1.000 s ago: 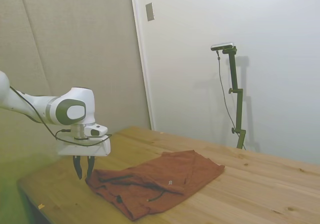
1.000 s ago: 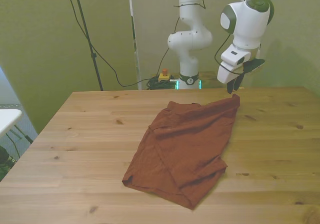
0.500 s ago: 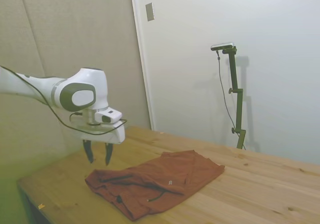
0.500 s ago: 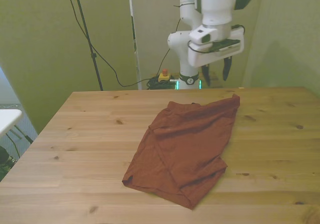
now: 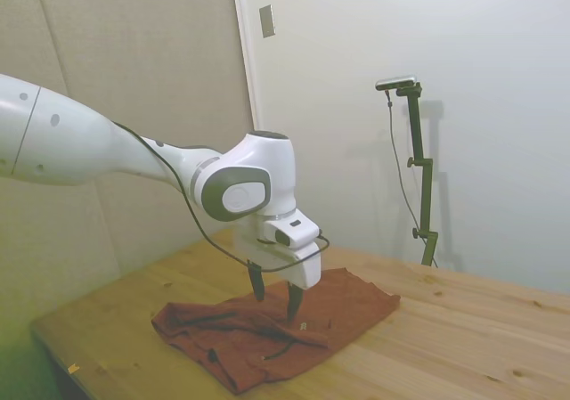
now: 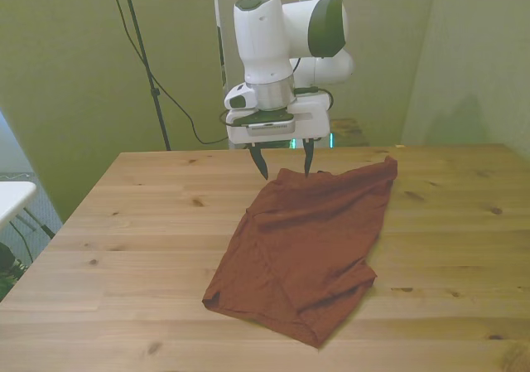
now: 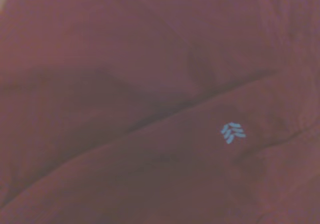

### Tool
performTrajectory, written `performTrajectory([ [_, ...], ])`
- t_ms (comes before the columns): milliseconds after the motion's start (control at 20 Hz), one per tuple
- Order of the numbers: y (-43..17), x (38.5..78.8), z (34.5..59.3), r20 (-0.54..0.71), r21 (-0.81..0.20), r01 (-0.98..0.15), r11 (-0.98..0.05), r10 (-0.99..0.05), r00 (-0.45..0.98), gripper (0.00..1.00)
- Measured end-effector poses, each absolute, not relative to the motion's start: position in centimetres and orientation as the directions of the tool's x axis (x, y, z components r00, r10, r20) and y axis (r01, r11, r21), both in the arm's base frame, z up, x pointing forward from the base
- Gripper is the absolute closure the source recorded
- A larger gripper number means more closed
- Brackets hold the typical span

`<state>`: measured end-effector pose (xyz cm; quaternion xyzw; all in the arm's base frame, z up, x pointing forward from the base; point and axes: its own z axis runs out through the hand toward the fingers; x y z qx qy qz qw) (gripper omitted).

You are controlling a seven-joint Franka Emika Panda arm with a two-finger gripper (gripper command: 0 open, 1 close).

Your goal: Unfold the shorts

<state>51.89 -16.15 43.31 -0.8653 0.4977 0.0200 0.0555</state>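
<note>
Counter (image 6: 124, 223): one, wooden, bearing everything. Shorts (image 6: 315, 231): one pair, rust-red, lying mid-counter, folded over on themselves, likely awaiting a pull. Gripper (image 6: 284, 165): one, hovering over the shorts' middle, jaws spread, empty, probably lining up a pinch. Logo (image 7: 233, 132): one, pale, on the shorts.

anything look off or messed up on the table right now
Nothing damaged or spilled. The shorts lie rumpled and partly folded over on the wooden table, one edge doubled near the front. The open end effector hovers over their middle.
</note>
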Motion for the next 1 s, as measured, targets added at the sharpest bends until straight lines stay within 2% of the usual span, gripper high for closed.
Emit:
performTrajectory([
  [250,-18.5,51.0,42.1,-0.1,-0.066,-0.958,-0.279,-0.953,0.284,0.0],
  [500,-20.3,51.9,39.7,-0.154,-0.121,-0.99,-0.069,-0.984,0.087,0.0],
  [700,-20.5,52.5,38.3,-0.185,-0.147,-0.989,-0.034,-0.981,0.062,0.0],
  [1000,-21.2,52.3,37.4,-0.199,-0.203,-0.976,-0.075,-0.973,0.116,0.0],
])
